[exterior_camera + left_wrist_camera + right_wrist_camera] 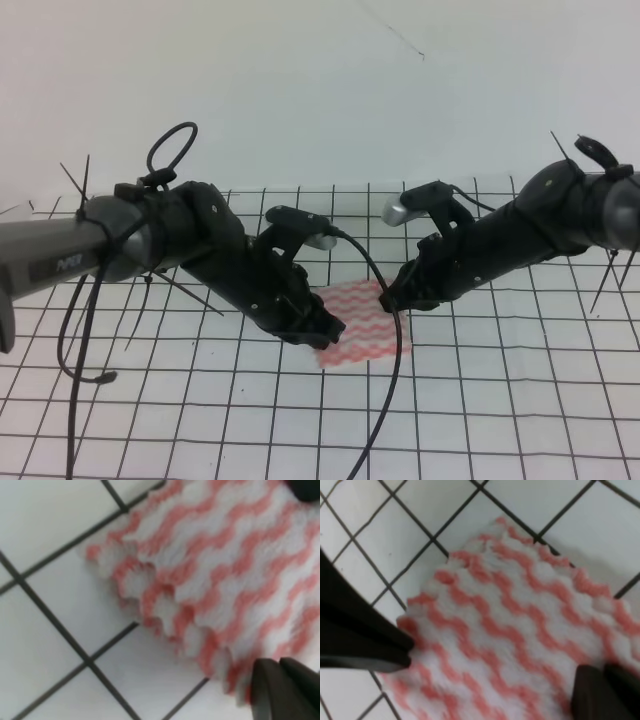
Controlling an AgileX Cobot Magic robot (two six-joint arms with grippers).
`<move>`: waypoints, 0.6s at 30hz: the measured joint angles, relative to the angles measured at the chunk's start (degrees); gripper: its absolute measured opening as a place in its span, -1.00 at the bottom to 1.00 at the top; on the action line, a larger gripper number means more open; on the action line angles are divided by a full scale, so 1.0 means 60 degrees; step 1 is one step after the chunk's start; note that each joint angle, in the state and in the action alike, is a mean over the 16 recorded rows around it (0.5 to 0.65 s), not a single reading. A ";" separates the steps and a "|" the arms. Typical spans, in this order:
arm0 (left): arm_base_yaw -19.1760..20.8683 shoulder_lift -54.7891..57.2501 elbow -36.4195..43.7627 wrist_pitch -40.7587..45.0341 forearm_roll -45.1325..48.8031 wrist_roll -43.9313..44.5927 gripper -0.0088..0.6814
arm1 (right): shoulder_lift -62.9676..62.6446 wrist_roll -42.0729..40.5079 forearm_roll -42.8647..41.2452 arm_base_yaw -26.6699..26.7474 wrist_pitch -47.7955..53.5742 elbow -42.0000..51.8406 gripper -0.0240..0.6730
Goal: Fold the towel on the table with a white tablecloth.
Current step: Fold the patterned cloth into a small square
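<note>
The towel [362,318], with pink-red and white wavy stripes, lies in a small folded square on the white grid tablecloth [500,400] at mid-table. My left gripper [325,335] sits low on its lower left edge. In the left wrist view the towel [225,570] shows layered edges, and the gripper's [285,690] dark fingers are pressed together at its corner. My right gripper [392,298] sits on the towel's upper right edge. In the right wrist view its fingers [607,692] are together on the towel [520,630].
A black cable [397,370] hangs from the left arm across the towel to the front edge. Another cable loop [75,340] droops at the left. The left arm's dark gripper [360,640] touches the towel's far edge in the right wrist view. A pale wall stands behind.
</note>
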 joint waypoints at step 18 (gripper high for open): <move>0.0000 -0.0027 0.0278 -0.0144 -0.0357 0.0268 -0.98 | -0.0083 0.0295 -0.0578 0.0012 0.1237 0.0000 -0.89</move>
